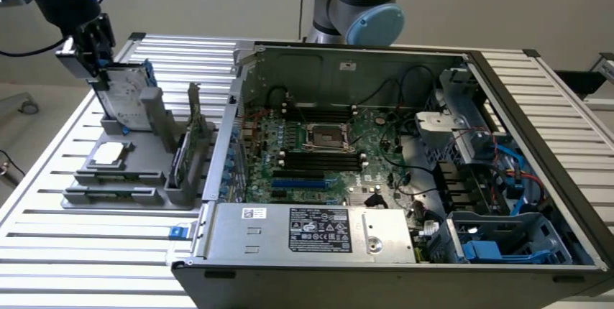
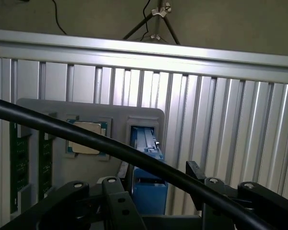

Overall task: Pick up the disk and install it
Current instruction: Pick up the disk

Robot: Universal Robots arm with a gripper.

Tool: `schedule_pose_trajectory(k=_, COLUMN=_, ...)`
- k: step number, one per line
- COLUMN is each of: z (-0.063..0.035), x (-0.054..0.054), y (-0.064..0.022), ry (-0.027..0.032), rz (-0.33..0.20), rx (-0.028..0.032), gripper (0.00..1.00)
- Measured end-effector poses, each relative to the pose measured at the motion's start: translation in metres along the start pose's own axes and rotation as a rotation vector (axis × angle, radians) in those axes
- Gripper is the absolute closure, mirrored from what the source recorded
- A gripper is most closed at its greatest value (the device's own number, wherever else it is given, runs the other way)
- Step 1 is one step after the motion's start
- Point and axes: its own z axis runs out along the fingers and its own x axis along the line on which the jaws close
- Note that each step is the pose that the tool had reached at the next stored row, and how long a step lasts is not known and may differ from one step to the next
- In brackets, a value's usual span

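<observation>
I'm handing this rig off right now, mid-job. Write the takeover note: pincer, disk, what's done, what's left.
Pincer: open, down at the top edge of the disk, one finger on each side, not closed on it.
Disk: standing on edge in its slot of the grey holder, at the exterior view's left, beside the open computer case.
Done: pincer lined up on the disk.
Left: disk not gripped, not lifted, not installed.

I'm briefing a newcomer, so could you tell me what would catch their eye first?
The big open computer case dominates the middle and the exterior view's right, its green circuit board bared. At the exterior view's left, the end effector hangs open over the disk standing upright in a grey tray.
</observation>
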Motion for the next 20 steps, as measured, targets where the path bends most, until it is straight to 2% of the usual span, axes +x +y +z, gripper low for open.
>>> schedule_pose_trajectory(k=1, z=0.0000, x=0.0000, y=0.0000, ry=0.0000, rz=0.000, rx=0.0000, gripper=0.49)
schedule_pose_trajectory(k=2, z=0.0000, x=0.0000, y=0.0000, ry=-0.0001, rz=0.000, rx=0.0000, gripper=0.49)
schedule_pose_trajectory(k=3, z=0.0000, x=0.0000, y=0.0000, ry=-0.0001, rz=0.000, rx=0.0000, gripper=0.56)
schedule_pose_trajectory(k=8, z=0.0001, x=0.0002, y=0.0000, ry=-0.0001, rz=0.001, rx=0.0001, gripper=0.56)
schedule_pose_trajectory(k=10, z=0.0001, x=0.0009, y=0.0001, ry=0.0001, rz=0.001, rx=0.0000, gripper=0.58)
schedule_pose_trajectory(k=11, z=0.0001, x=0.0013, y=0.0001, ry=-0.0003, rz=0.002, rx=0.0000, gripper=0.64)
schedule_pose_trajectory(k=20, z=0.0002, x=0.0093, y=0.0007, ry=-0.0002, rz=0.015, rx=-0.0001, gripper=0.67)
